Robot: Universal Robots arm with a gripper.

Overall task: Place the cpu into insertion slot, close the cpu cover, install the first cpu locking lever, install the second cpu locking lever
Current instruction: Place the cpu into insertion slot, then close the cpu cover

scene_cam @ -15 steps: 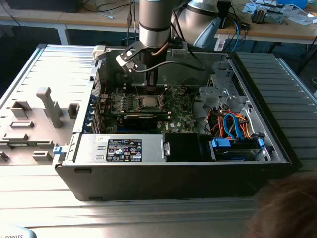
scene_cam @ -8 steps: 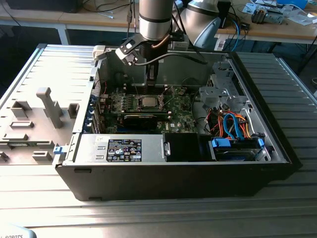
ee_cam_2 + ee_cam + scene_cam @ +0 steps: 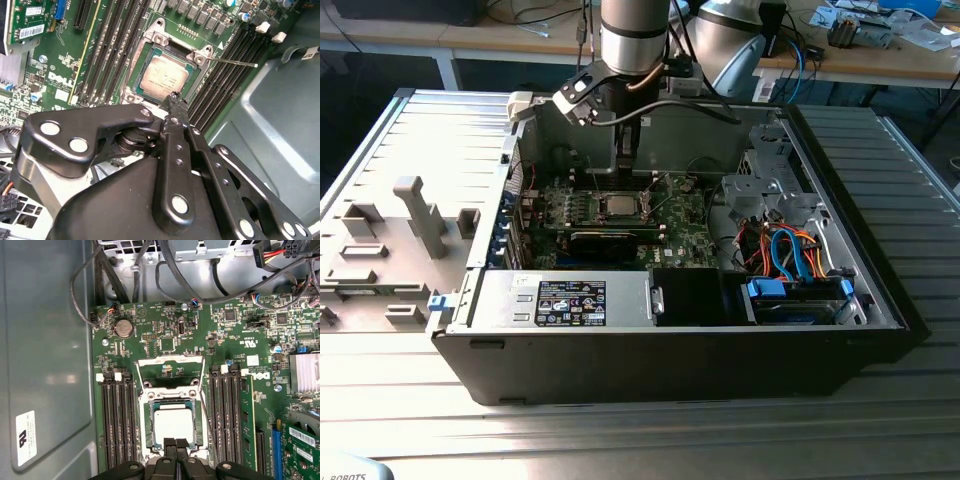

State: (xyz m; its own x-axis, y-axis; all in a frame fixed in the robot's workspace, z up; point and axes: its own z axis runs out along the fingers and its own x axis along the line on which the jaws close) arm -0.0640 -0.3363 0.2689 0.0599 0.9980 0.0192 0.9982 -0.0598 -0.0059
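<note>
Silver-grey cpu [image 3: 173,424] flat in insertion slot [image 3: 148,426], fingers [image 3: 170,444] seemingly together beside it

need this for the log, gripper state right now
gripper: shut, holding nothing, tips near the edge of the cpu

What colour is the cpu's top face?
Pale silver-grey with faint dark print. The cpu shows best in the second wrist view.
</note>
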